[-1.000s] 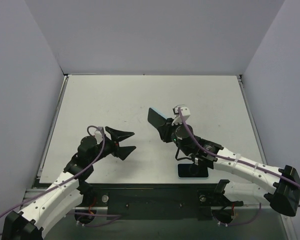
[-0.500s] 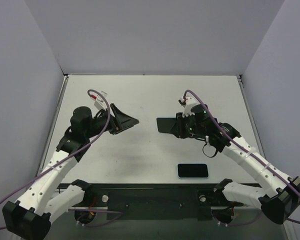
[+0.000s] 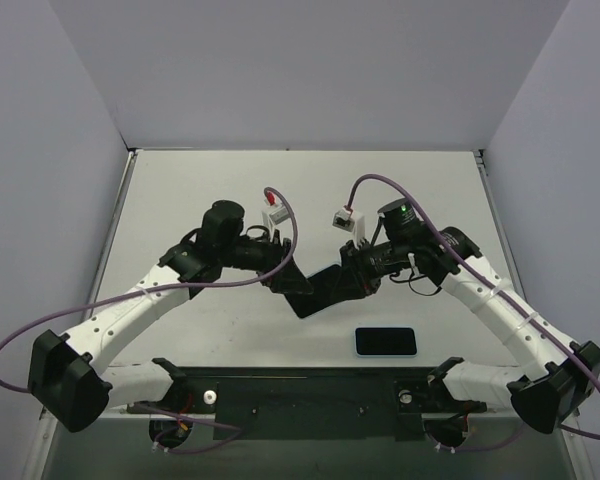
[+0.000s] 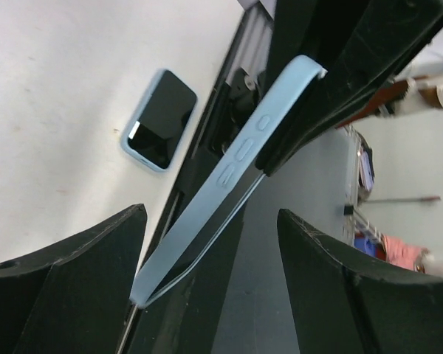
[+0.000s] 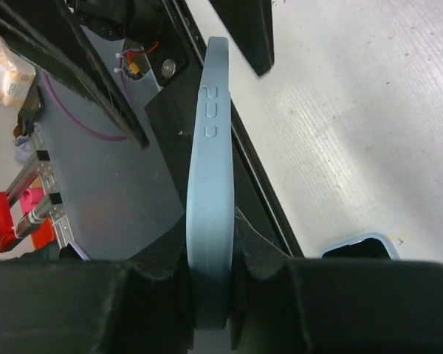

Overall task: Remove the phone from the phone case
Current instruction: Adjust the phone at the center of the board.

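Note:
My right gripper (image 3: 352,281) is shut on one end of a light blue phone case (image 3: 318,291) and holds it above the table's middle. In the right wrist view the case (image 5: 213,169) shows edge-on, clamped at the gripper (image 5: 211,295). My left gripper (image 3: 283,277) is open at the case's other end. In the left wrist view that end of the case (image 4: 232,158) reaches down between the spread fingers (image 4: 66,284) of the gripper (image 4: 210,295), touching neither. A phone sits inside the held case.
A second flat slab with a light blue rim and a dark face (image 3: 386,341) lies on the table near the front edge, also seen in the left wrist view (image 4: 160,118) and the right wrist view (image 5: 354,247). The black base rail (image 3: 310,390) runs along the near edge.
Both arms have swung in to the middle. The right gripper carried the case down and left; the left gripper moved right until its open jaws straddle the case's free end.

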### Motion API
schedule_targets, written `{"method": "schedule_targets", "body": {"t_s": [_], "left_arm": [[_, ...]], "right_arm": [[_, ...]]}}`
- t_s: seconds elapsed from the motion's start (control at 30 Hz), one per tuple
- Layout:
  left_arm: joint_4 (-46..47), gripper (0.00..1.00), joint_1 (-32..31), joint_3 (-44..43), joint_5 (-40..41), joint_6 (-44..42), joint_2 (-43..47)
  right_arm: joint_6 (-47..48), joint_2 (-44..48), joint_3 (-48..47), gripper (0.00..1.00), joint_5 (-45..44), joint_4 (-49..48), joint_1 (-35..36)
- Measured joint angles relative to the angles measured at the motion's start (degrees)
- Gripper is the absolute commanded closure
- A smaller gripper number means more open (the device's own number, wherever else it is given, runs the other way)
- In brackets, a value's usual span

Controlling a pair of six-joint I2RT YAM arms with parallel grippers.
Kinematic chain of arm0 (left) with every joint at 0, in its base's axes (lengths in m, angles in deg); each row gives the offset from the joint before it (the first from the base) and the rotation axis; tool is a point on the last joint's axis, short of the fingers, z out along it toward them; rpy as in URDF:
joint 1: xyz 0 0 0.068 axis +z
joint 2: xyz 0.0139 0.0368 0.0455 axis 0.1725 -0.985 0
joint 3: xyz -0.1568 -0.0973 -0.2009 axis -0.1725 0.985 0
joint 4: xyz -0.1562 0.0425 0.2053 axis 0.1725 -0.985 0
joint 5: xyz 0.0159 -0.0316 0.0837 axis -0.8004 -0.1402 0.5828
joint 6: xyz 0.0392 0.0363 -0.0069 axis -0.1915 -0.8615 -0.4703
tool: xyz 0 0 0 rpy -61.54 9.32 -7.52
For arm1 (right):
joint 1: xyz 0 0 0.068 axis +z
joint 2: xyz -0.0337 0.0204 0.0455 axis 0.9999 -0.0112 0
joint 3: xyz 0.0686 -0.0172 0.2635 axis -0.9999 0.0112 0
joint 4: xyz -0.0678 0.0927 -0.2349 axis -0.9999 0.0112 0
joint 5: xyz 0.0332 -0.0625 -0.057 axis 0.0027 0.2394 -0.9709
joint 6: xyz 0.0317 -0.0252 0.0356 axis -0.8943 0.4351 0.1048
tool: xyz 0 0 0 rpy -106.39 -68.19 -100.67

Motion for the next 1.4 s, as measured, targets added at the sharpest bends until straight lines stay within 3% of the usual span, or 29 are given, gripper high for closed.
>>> {"method": "schedule_targets", "body": {"t_s": [0.1,0.23,0.4,0.53,0.63,0.77,0.83,0.9,1.13,1.4], "left_arm": [[1.66,0.34,-2.69,0.28,-3.78,-0.55,-2.12],[2.97,0.39,-3.91,1.16,-7.74,-0.92,-3.61],[7.21,0.57,-4.07,5.33,-9.53,1.64,-0.72],[16.17,1.00,-4.26,9.90,-12.55,6.93,2.93],[21.07,1.00,-4.46,10.64,-15.87,8.22,4.83],[21.84,1.00,-3.72,11.06,-14.38,10.88,6.86],[21.79,1.00,-3.82,11.69,-10.84,12.28,8.39],[21.92,1.00,-4.35,12.31,-6.49,14.03,9.81],[26.32,1.00,-3.63,15.41,2.01,20.46,12.39],[38.66,1.00,-1.22,20.48,5.27,31.47,12.92]], "right_arm": [[0.81,-1.07,-0.20,1.00,1.64,0.35,0.83],[0.76,-1.57,-0.20,1.00,3.02,0.59,2.21],[-1.75,0.66,1.57,1.00,4.90,-2.32,2.67],[-5.99,5.07,5.66,1.00,6.29,-7.28,3.17],[-10.34,6.45,6.80,1.00,9.51,-10.51,3.08],[-17.38,7.63,8.55,0.63,9.29,-17.22,2.89],[-22.36,7.74,10.03,0.53,6.58,-23.39,2.54],[-28.70,7.61,12.52,0.50,3.58,-32.94,2.34],[-45.64,8.66,21.66,0.53,-4.79,-54.93,2.12],[-59.06,9.09,28.06,0.66,-10.40,-74.07,1.20]]}}
